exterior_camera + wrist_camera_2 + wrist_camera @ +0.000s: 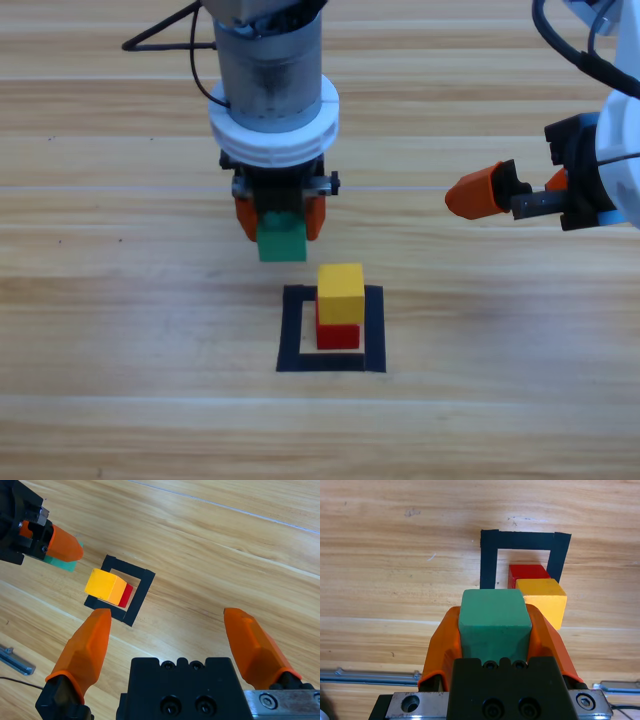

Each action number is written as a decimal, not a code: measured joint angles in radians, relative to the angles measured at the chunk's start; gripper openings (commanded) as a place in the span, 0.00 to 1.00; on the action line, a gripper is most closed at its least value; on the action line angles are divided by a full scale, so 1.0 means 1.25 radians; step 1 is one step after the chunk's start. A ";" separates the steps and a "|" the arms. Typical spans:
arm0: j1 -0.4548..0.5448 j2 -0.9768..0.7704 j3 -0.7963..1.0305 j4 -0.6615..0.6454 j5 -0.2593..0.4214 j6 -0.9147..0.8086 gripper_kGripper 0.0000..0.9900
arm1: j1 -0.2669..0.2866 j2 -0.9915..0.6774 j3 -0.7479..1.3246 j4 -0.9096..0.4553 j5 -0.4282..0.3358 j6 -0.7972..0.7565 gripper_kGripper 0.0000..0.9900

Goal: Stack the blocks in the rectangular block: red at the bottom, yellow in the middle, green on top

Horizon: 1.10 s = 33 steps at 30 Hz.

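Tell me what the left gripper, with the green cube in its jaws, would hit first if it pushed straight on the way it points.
Probably bare table. The left gripper, shut on the green cube, points down, beside the yellow cube stacked on the red cube, not over them. Depth is uncertain.

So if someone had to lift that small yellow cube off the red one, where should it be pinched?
Probably by two opposite upright faces of the small yellow wooden cube, coming straight down from above. Its flat top is bare, while the small red cube covers its underside, so only the side faces seem free for the jaws.
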 measured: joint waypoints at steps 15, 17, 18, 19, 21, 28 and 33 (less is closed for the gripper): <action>-0.029 0.002 -0.023 0.000 -0.022 -0.042 0.00 | 0.000 0.000 0.000 0.000 0.000 -0.002 1.00; -0.034 0.008 -0.045 0.000 -0.025 -0.042 0.00 | 0.000 0.000 0.000 0.000 0.000 -0.002 1.00; -0.036 0.010 -0.051 0.000 -0.026 -0.041 0.00 | 0.000 0.000 0.000 0.000 0.000 -0.003 1.00; -0.038 0.011 -0.052 0.000 -0.027 -0.041 0.00 | 0.000 0.000 0.000 0.000 0.000 -0.003 1.00; -0.042 0.014 -0.052 0.000 -0.027 -0.041 0.00 | 0.000 0.000 0.000 0.000 0.000 -0.004 1.00; -0.050 0.034 -0.052 0.000 -0.027 -0.041 0.00 | 0.000 0.002 0.000 0.000 0.000 -0.004 1.00; -0.052 0.048 -0.057 0.000 -0.027 -0.039 0.00 | 0.000 0.002 0.000 0.000 0.000 -0.005 1.00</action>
